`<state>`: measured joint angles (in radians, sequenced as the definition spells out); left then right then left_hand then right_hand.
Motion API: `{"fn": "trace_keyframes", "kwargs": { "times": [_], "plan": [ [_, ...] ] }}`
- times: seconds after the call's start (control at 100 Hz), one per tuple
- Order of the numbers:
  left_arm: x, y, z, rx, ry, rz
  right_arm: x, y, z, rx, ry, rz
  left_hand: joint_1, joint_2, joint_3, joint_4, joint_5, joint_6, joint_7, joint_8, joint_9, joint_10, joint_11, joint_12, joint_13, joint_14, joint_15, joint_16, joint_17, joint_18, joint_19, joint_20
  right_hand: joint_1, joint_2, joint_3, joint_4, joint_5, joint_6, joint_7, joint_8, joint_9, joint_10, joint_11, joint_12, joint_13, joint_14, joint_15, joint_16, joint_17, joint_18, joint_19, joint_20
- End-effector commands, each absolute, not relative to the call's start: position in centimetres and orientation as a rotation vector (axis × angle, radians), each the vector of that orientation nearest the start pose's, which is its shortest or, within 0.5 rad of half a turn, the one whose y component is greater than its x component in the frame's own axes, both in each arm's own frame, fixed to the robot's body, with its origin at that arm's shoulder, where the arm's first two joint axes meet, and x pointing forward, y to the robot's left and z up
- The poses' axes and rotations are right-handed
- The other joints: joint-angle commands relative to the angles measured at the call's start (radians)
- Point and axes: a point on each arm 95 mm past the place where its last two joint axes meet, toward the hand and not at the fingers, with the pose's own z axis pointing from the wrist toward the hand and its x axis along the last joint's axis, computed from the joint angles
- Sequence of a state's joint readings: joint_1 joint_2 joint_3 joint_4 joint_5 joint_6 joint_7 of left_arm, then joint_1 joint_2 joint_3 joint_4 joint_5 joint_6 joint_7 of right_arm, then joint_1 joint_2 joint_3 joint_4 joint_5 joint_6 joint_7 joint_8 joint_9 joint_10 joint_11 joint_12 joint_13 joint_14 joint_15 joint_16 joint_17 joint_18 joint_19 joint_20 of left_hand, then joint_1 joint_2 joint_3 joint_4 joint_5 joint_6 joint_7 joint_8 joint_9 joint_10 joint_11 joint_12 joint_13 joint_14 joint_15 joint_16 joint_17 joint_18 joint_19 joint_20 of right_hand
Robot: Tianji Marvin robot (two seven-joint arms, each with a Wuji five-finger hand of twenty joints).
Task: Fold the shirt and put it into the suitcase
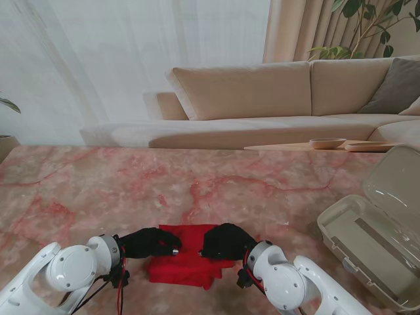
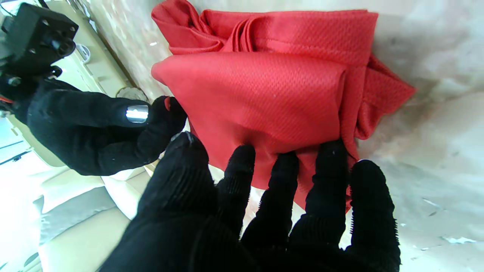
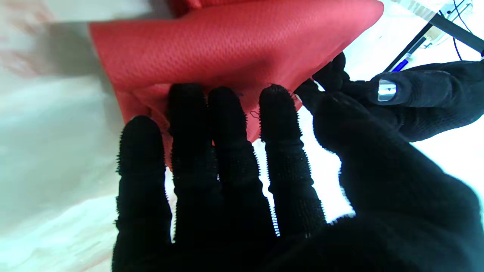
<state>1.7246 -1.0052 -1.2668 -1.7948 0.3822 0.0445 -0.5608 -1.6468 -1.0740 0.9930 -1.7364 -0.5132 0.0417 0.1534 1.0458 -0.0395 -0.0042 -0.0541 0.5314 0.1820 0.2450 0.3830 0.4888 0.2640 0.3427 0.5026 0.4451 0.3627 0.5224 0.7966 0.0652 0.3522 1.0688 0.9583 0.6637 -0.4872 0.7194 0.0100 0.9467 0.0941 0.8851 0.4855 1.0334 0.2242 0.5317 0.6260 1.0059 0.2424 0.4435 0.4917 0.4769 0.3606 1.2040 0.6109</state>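
Note:
The red shirt (image 1: 187,262) lies as a small folded bundle on the marble table, close to me and in the middle. My left hand (image 1: 149,243) and right hand (image 1: 226,241), both in black gloves, rest on its far edge, thumbs nearly meeting. In the left wrist view the left hand's (image 2: 264,211) fingers press into a raised flap of the shirt (image 2: 264,94), with the right hand (image 2: 87,128) beside it. The right wrist view shows the right hand's (image 3: 234,181) fingers on the lifted fold (image 3: 227,49), the left hand (image 3: 416,98) alongside. The beige suitcase (image 1: 341,226) lies open at the right.
The suitcase lid (image 1: 400,180) stands tilted back at the table's right edge. The pink marble table (image 1: 197,177) stretches away from me. Beyond it are a beige sofa (image 1: 262,98) and a low wooden table with a bowl (image 1: 327,142).

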Motion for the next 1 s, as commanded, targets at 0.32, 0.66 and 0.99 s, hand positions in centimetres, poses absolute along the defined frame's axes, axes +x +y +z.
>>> {"fn": "trace_keyframes", "kwargs": {
  "times": [0.32,0.66,0.99],
  "plan": [
    [30.6,-0.9,-34.8,-2.005,1.935,-1.569,29.2,8.4,-35.8,-1.94,-1.814,-1.822,-0.018,0.051,-0.037,0.002,0.014,0.008,-0.004,0.011,0.002,0.024,0.012,0.001,-0.022,0.031,-0.032,-0.012,-0.018,0.008,0.0,-0.019,0.015,0.022,-0.028,-0.033,0.038,-0.025,0.01,0.0,0.027,-0.004,0.017,-0.011,0.038,0.007,0.016,0.002,0.0,0.009,0.043,0.02],
    [31.8,-0.7,-33.3,-1.926,1.817,-1.676,29.0,7.2,-33.6,-2.013,-1.726,-2.018,-0.026,0.046,-0.039,0.002,-0.009,-0.002,-0.013,0.008,-0.021,0.02,-0.001,-0.007,-0.043,0.022,-0.056,-0.025,-0.03,0.006,-0.023,-0.032,-0.004,0.025,-0.039,-0.029,-0.005,-0.001,-0.024,0.004,-0.017,0.02,0.001,-0.014,0.016,0.031,0.019,0.006,-0.017,0.015,0.038,0.018],
    [33.5,0.2,-30.1,-1.807,1.668,-1.743,29.6,3.3,-29.2,-2.145,-1.781,-2.325,-0.036,0.045,-0.038,0.001,-0.009,-0.011,-0.016,0.007,-0.021,0.018,-0.018,-0.017,-0.048,0.019,-0.08,-0.043,-0.035,0.008,-0.039,-0.041,-0.024,-0.087,0.001,-0.042,-0.076,0.02,-0.078,0.022,-0.087,0.027,-0.02,-0.022,-0.028,0.024,0.021,0.02,-0.036,0.008,0.024,0.023]
  ]
}}
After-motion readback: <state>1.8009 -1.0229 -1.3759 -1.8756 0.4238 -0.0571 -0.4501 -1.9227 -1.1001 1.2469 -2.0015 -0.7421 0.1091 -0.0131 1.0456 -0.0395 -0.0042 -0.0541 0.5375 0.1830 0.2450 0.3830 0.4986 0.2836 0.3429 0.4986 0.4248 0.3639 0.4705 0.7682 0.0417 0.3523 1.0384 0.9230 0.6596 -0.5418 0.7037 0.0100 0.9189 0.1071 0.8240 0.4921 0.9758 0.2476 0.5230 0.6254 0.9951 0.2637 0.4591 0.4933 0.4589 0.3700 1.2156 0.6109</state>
